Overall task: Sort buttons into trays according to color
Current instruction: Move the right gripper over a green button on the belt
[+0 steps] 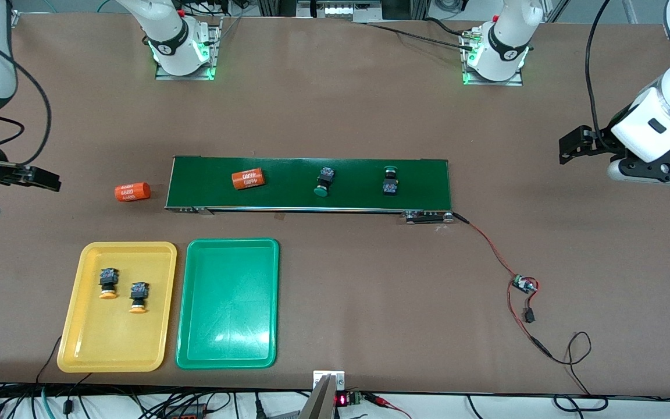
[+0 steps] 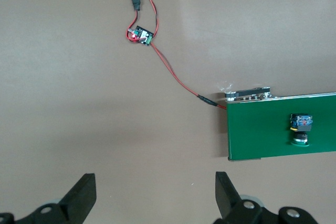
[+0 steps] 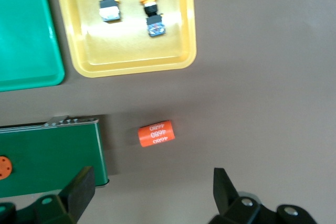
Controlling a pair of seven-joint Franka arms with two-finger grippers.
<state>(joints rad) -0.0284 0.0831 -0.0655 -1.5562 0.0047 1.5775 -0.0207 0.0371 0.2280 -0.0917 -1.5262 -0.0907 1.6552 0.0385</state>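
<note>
Grippers, left [image 2: 152, 198] and right [image 3: 149, 195], hover released over bare table; two orange buttons [image 1: 108, 282] lie in yellow tray [image 1: 88, 343], two green buttons [image 1: 324, 181] on conveyor belt [image 1: 294, 195].

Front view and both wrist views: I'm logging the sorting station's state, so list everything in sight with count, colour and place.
Orange-capped buttons: two, black-and-blue bodies, in the yellow tray.
Green-capped buttons: two, on the conveyor belt.
Yellow tray: one, nearer the front camera than the belt, toward the right arm's end.
Green tray: one, beside the yellow tray, holding nothing.
Conveyor belt: one, dark green, mid-table.
Orange cylinders: two, printed 4680; one on the belt, one on the table off its end.
Circuit board: one, small, wired to the belt by a red cable.
Left gripper: fingers open, waiting over bare table.
Right gripper: fingers open, waiting over bare table.
</note>
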